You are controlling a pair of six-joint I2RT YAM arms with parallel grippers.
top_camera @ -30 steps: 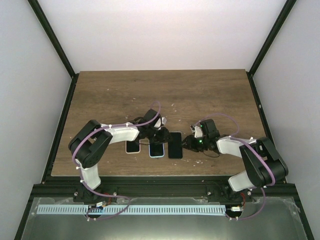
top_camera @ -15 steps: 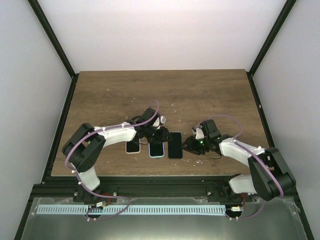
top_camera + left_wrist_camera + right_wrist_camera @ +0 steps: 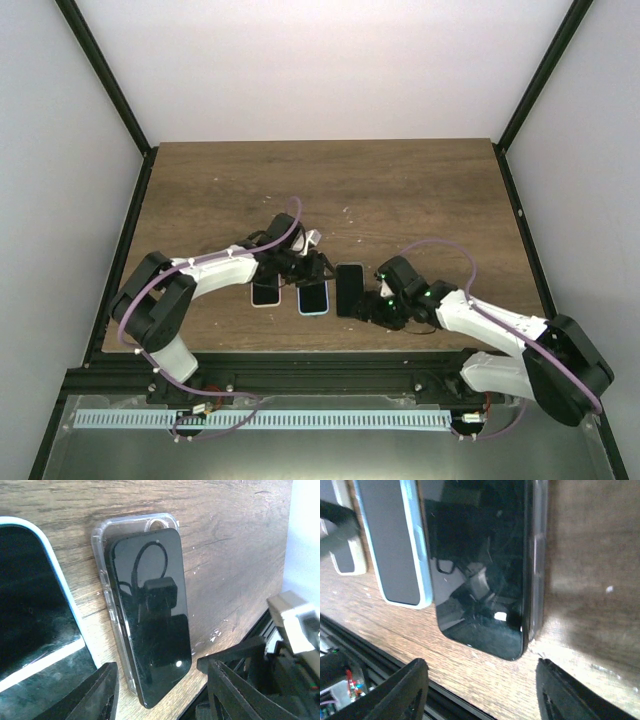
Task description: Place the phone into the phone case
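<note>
The black phone (image 3: 350, 288) lies screen up on the clear phone case (image 3: 102, 555), shifted off it and not seated. Its near end overhangs the case's rim. The phone also shows in the left wrist view (image 3: 150, 630) and the right wrist view (image 3: 480, 565), where the case's wall (image 3: 539, 565) stands along the phone's right side. My left gripper (image 3: 312, 272) is open and empty just left of the phone; its gap (image 3: 160, 695) faces the phone's near end. My right gripper (image 3: 368, 305) is open and empty, its gap (image 3: 480, 695) at the phone's near corner.
A phone in a light-blue case (image 3: 314, 297) lies right beside the black phone, and shows too in the wrist views (image 3: 35, 615) (image 3: 390, 545). A third phone (image 3: 265, 293) lies left of it. The table's front edge and black rail (image 3: 380, 680) run close by.
My right arm has stretched out leftward and its gripper has moved to the black phone's near end. My left arm has drawn back a little to the left. The phones have not moved.
</note>
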